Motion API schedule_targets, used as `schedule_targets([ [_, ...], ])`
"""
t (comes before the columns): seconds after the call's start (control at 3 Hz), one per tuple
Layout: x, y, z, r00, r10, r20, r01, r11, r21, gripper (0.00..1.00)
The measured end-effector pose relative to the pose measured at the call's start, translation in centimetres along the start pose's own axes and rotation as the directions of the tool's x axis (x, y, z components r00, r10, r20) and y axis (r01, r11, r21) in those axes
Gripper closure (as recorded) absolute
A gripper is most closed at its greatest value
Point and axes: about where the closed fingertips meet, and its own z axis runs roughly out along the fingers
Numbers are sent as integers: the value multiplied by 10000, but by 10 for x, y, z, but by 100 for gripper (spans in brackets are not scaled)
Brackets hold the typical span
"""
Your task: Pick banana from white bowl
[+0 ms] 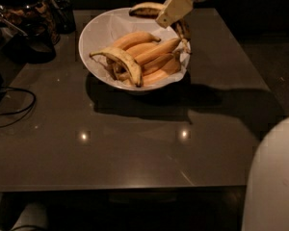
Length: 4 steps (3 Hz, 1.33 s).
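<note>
While my end effector (169, 12) hangs over the far rim of the white bowl (98, 32), it looks clamped on the bruised banana (143, 9), though contact's kinda hidden. I'd lift straight up, slow, clearing the other bananas (144, 52) before swinging across the bench (135, 143).

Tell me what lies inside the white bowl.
Several orange-yellow bananas and a paler spotted banana fill the white bowl; its bottom is covered. The gripper holds the bruised banana above the far rim.
</note>
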Motion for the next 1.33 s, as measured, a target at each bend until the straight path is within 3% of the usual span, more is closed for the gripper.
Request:
schedule_targets([
  [0.33,-35,29,-44,9486,-2336,2137,2447,9692,-266,100],
  [0.67,-55,46,-74,8594,-3672,3558,3952,9186,-65,100],
  [1.0,-76,47,-88,8012,-4091,4366,4382,8981,374,100],
  [1.33,-76,47,-88,8013,-4090,4366,4380,8982,376,100],
])
